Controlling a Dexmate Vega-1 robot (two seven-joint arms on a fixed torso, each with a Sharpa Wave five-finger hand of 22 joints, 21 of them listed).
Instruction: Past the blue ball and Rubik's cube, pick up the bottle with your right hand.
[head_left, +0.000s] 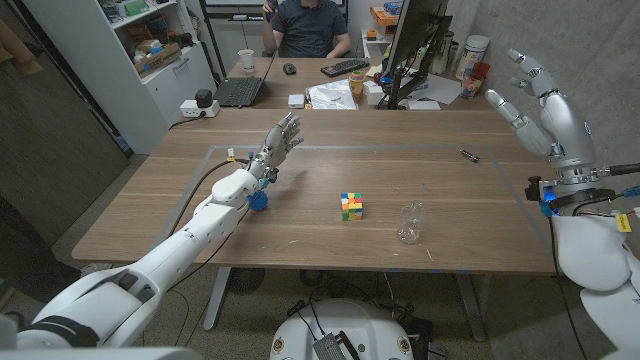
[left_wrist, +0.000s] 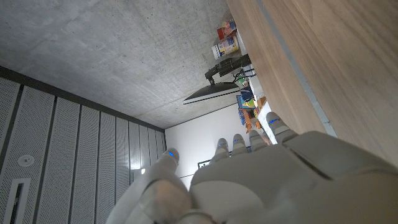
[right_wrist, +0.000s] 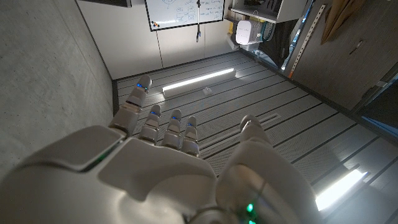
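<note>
We see the bottle lying on its side on the wooden table, near the front edge and just to the right of the Rubik's cube, well apart from both of our hands. Our right hand is raised off the right end of the table, palm upright and fingers spread, holding nothing, with the bottle lying lower and further in toward the middle. Our left hand reaches over the left part of the table with its fingers spread and empty; the blue ball sits beside that forearm, left of the cube. The bottle is clear plastic, small, and looks empty, its neck pointing away from us. The head view gives us ball, cube and bottle in a rough row, plus a small dark object further back and a person seated at a desk behind. The left wrist view shows our left hand's fingers extended past the table's edge toward a monitor; the right wrist view shows our right hand's fingers spread against a ceiling light.
</note>
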